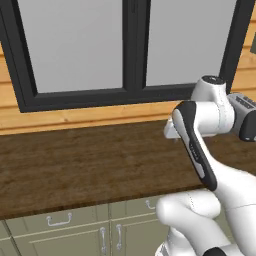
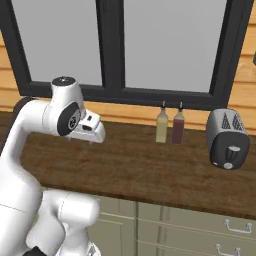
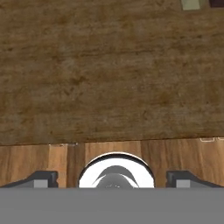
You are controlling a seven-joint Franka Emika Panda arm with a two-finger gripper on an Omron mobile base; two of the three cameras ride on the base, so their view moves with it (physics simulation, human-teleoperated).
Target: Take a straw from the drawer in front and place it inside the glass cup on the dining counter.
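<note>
Currently the fingers [image 3: 112, 178] are standing spread wide and released, grasping nothing, hovering over the dark wood tabletop [image 3: 109, 74]. Below the tabletop edge, sage-green drawers [image 1: 60, 220] are sitting shut; their contents cannot be told, and neither straw nor cup is locatable. Judging from the task, a straw should be handling light, thin and slippery; pinching it mid-length is advised. Beyond the fingers, two bottles [image 2: 161, 126] and a toaster [image 2: 227, 138] are standing.
</note>
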